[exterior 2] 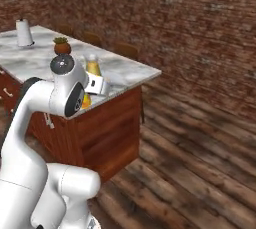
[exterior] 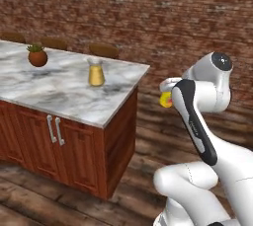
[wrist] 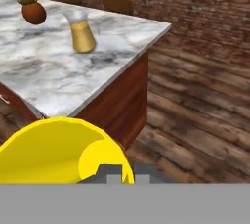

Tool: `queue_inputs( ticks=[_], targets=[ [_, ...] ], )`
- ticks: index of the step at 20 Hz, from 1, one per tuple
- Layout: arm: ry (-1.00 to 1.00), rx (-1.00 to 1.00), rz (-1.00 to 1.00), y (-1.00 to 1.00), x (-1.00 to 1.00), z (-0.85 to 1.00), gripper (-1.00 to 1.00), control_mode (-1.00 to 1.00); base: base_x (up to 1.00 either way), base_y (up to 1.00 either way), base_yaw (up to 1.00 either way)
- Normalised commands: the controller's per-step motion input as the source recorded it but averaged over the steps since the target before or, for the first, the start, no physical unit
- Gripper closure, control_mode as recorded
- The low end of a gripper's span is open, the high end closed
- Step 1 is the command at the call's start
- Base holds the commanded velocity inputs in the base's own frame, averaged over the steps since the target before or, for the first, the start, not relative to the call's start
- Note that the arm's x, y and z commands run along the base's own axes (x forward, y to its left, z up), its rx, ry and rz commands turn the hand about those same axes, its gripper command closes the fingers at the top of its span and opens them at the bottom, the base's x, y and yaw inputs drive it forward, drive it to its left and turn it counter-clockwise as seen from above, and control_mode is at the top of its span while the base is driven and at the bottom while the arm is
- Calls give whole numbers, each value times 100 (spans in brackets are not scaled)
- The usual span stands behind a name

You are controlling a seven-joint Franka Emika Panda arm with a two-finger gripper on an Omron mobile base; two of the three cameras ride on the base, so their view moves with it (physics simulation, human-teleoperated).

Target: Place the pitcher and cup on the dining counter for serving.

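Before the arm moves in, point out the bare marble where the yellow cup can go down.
The dining counter is bare between the pitcher and its near edge, and on to the right corner. The patch left of the pitcher, below the potted plant, is bare too. It is tighter between plant and pitcher. The gripper holds the cup off the counter's right end.

L/R base cams: behind arm, fwd-down | hand cam: close over cup (wrist: 58,152) | shared: dining counter (exterior: 69,96)

Potted plant (exterior: 37,56), paper towel roll (exterior 2: 23,33), brick wall (exterior: 148,13), chairs (exterior: 104,50)
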Motion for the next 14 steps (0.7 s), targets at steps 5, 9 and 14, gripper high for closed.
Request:
queue_inputs(
  ticks=[5,9,14],
  targets=[
    [0,0,0,0,0,0,100,100,98,100,8],
    [0,0,0,0,0,0,100,100,85,100,-19],
    [0,0,0,0,0,0,100,100,69,100,-55]
  ],
)
